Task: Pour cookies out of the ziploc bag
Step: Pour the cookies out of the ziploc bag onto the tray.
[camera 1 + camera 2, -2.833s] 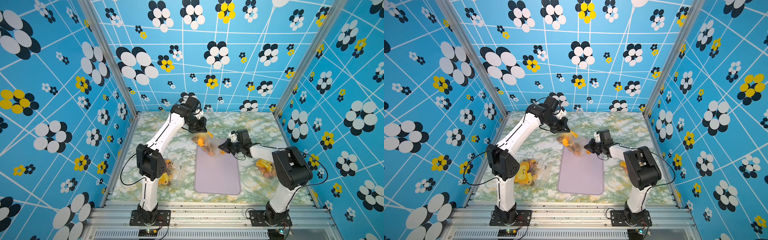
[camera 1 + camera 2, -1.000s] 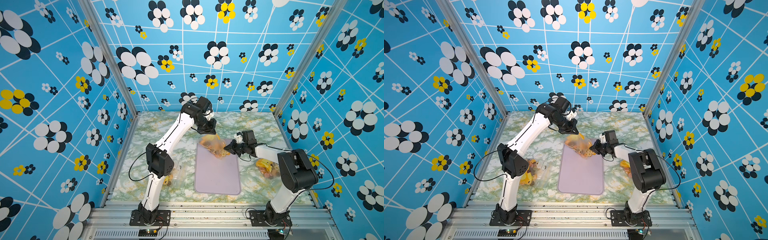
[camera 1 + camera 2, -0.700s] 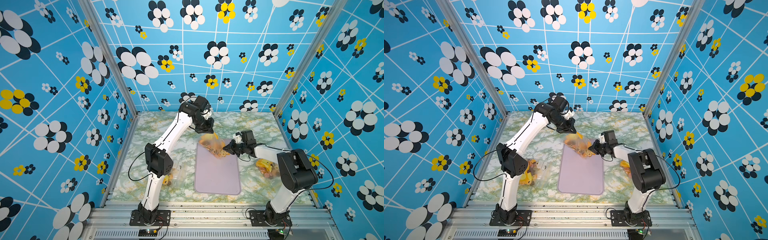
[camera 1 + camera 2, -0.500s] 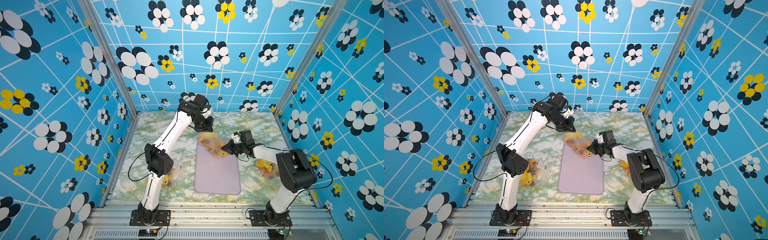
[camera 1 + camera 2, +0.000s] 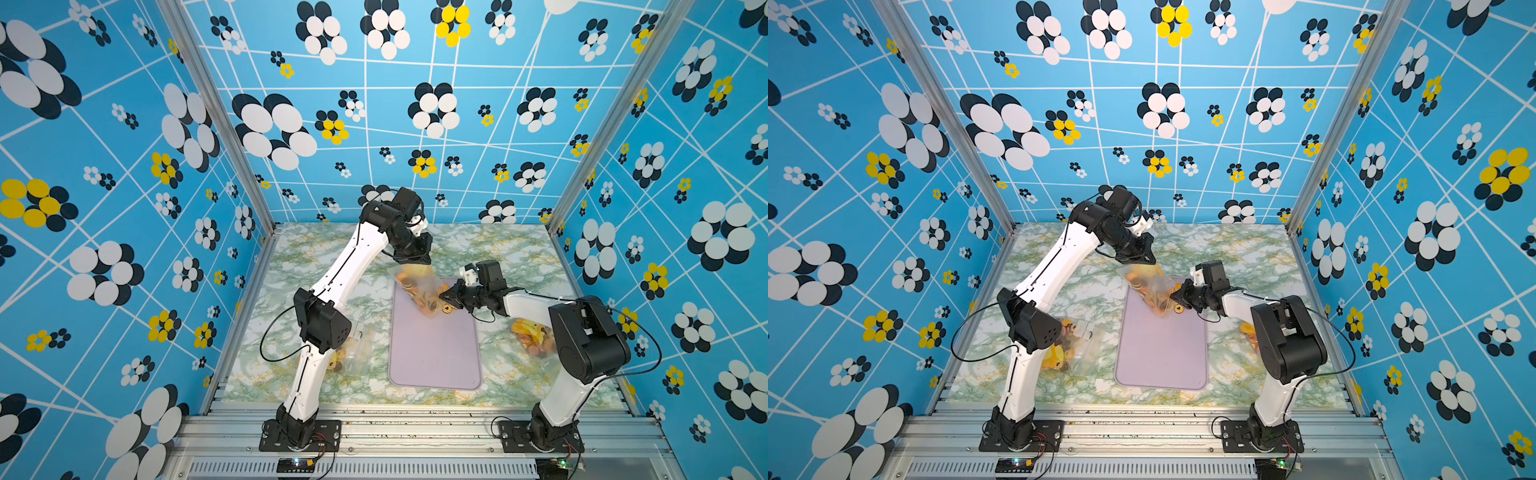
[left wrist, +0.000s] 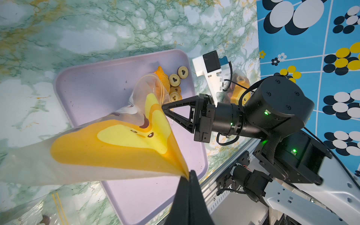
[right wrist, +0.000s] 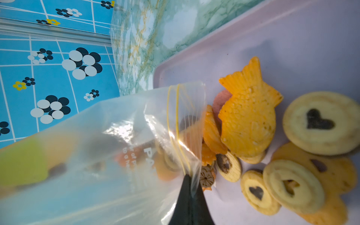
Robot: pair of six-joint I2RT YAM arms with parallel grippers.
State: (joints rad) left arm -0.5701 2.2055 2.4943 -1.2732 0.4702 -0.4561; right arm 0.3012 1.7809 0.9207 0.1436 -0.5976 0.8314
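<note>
The clear plastic zip-top bag (image 6: 109,144), printed with an orange and yellow cartoon, is held slanting over the far end of the flat lilac tray (image 5: 434,353), which lies on the green-veined marble-look tabletop (image 5: 316,257). Its raised bottom corner is pinched by the left gripper (image 6: 190,173), whose jaws are closed fully on the film. The lowered mouth is nipped at one edge, beside the yellow zip lines, by the right gripper (image 7: 187,179), likewise closed tight on plastic alone. Some of the cookies (image 7: 249,124), a ridged orange fish-shaped one and pale round ones with dark heart centres, are seen lying on the tray just outside the mouth, close to the rim near a far corner; others are seen inside the bag, crowded behind the zip. Since the mouth is held on one side only, it may be drawn flat and the remaining pieces jammed there. Thin film may be pulled out of either pinch if the bag is shaken hard. Round pieces may be rolled over the nearby low rim onto the tabletop if the bag is tipped too sharply.
</note>
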